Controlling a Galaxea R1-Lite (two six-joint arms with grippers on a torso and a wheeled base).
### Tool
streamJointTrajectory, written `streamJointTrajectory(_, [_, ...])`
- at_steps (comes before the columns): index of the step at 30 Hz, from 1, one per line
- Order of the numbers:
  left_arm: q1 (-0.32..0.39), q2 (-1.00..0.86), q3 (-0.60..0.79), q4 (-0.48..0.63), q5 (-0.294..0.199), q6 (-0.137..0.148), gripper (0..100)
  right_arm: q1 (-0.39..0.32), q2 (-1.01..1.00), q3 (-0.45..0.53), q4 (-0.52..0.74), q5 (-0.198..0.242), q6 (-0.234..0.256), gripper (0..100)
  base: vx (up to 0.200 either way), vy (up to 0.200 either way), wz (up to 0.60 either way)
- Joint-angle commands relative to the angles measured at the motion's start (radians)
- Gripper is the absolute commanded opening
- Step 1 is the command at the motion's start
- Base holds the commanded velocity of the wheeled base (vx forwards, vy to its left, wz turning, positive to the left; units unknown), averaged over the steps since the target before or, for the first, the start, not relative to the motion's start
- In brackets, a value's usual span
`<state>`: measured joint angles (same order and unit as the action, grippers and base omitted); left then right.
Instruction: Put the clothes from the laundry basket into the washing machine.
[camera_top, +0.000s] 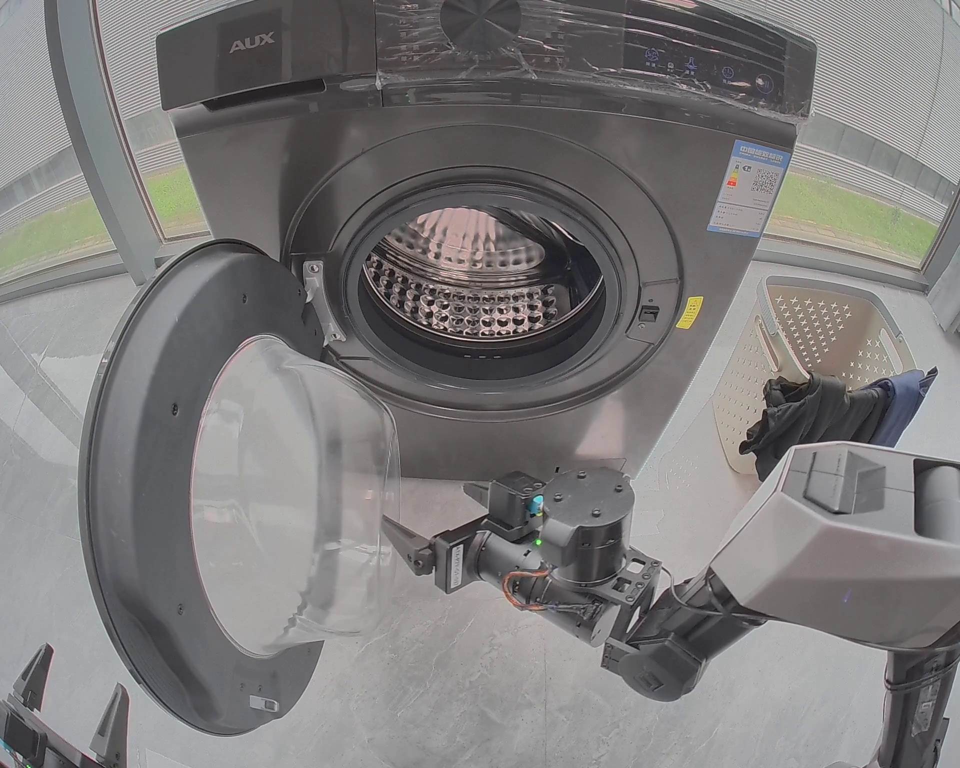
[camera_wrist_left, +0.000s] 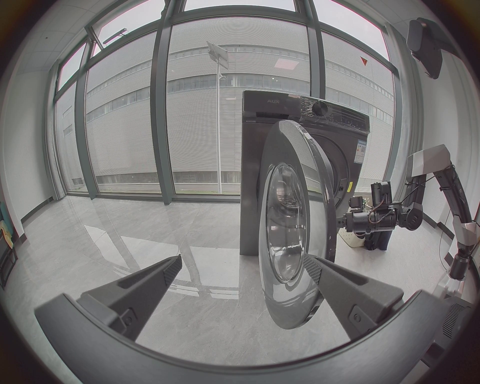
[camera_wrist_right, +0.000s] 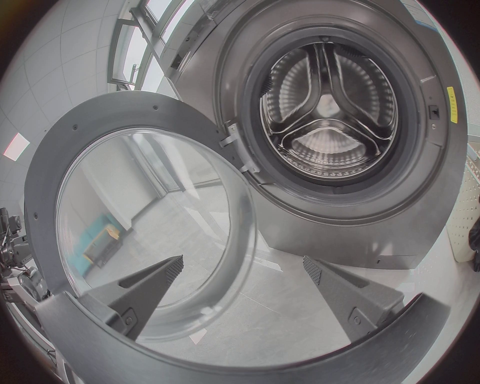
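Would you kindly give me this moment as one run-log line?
door open | drum empty | clothes draped on rim of laundry basket | right tool open, empty, facing washing machine | left tool open, empty

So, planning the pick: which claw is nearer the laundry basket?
Right. Right claw: before the washing machine, left of the laundry basket. Left claw: far left, beyond the door.

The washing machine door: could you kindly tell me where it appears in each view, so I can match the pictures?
Head view: the door hangs open left of the drum opening.
Left wrist view: the door stands nearly edge-on before the drum opening.
Right wrist view: the door is open, hinged beside the drum opening.
Shared landmark: the drum opening.
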<state>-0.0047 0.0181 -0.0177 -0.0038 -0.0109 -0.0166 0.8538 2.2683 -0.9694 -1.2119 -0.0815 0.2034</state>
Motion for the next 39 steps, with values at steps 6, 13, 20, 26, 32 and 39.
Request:
streamJointTrajectory(6, [0.000,-0.015,0.018,-0.001,0.000,0.000,100,0.040,0.054,-0.080,-0.029,-0.004,0.004,100,0.000,0.000,0.00])
streamJointTrajectory(13, [0.000,-0.015,0.018,-0.001,0.000,0.000,100,0.036,0.051,-0.078,-0.049,-0.004,0.007,100,0.000,0.000,0.00])
streamJointTrajectory(20, [0.000,-0.015,0.018,-0.001,0.000,0.000,100,0.027,0.071,-0.135,-0.028,-0.003,0.005,100,0.000,0.000,0.00])
streamJointTrajectory(26, [0.000,-0.015,0.018,-0.001,0.000,0.000,100,0.062,0.152,-0.255,0.002,-0.007,0.007,100,0.000,0.000,0.00])
streamJointTrajectory(32, [0.000,-0.015,0.018,-0.001,0.000,0.000,100,0.093,0.232,-0.364,-0.005,-0.029,0.008,100,0.000,0.000,0.00])
streamJointTrajectory(39, [0.000,-0.017,0.018,-0.001,0.000,0.000,100,0.080,0.224,-0.405,-0.003,-0.047,0.010,100,0.000,0.000,0.00])
